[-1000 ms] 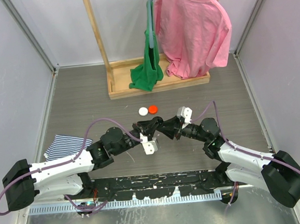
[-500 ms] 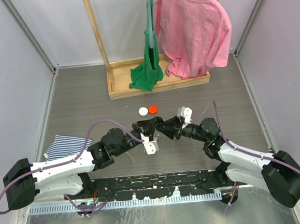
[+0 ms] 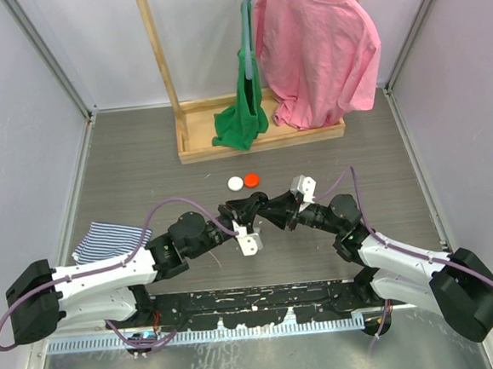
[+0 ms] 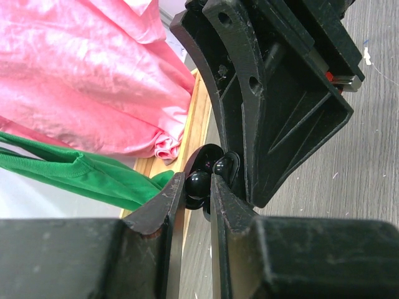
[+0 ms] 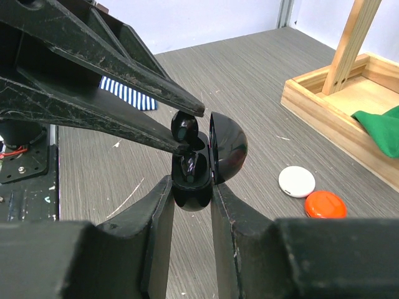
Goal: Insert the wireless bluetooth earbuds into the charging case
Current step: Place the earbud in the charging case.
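**A:** From above, where do the arms stand?

**B:** The left gripper (image 3: 243, 209) and the right gripper (image 3: 272, 210) meet tip to tip over the middle of the table (image 3: 143, 167). They are on the near side of a white cap (image 3: 234, 184) and a red cap (image 3: 251, 181). What the grippers hold is too small to tell from there. A striped cloth (image 3: 105, 237) lies beside the left arm. At the far side a wooden rack (image 3: 260, 142) carries a pink shirt (image 3: 317, 46) and a green garment (image 3: 243, 121).

**A:** And the left wrist camera?

**B:** The left gripper (image 4: 197, 194) has its two fingers pressed together on a glossy black earbud (image 4: 199, 182), held at the very tips. Right past the earbud sits the black charging case (image 4: 212, 157). The right gripper's fingers (image 4: 274, 118) rise behind the case.

**A:** What does the right wrist camera add?

**B:** The right gripper (image 5: 190, 205) pinches the charging case (image 5: 189, 187) by its lower half and holds it upright. The lid (image 5: 227, 146) is swung open to the right. The earbud (image 5: 184, 128), gripped between the left gripper's fingertips (image 5: 181, 106), hangs just above the case's open mouth, close against the lid's inner face. Whether it touches the rim cannot be told. A dark glossy shape shows inside the case. The two caps lie on the table to the right, apart from the case.
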You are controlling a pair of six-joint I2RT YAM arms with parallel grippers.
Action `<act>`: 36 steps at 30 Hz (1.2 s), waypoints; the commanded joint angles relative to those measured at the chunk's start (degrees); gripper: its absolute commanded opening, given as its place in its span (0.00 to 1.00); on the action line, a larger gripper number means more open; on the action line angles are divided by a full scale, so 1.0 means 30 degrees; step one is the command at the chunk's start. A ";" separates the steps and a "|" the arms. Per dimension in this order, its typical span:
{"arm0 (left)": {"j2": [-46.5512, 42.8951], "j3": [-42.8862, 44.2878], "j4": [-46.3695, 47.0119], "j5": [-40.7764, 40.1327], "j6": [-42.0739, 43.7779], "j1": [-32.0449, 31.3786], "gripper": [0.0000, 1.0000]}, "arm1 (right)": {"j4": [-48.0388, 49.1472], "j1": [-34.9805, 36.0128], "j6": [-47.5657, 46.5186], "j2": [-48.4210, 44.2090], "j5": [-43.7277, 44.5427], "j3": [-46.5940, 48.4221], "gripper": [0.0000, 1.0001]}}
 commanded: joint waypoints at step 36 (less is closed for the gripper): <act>-0.1979 0.3318 -0.5065 -0.4827 -1.2651 -0.0156 0.62 | 0.1672 -0.0057 0.0029 -0.0673 0.0988 0.0242 0.23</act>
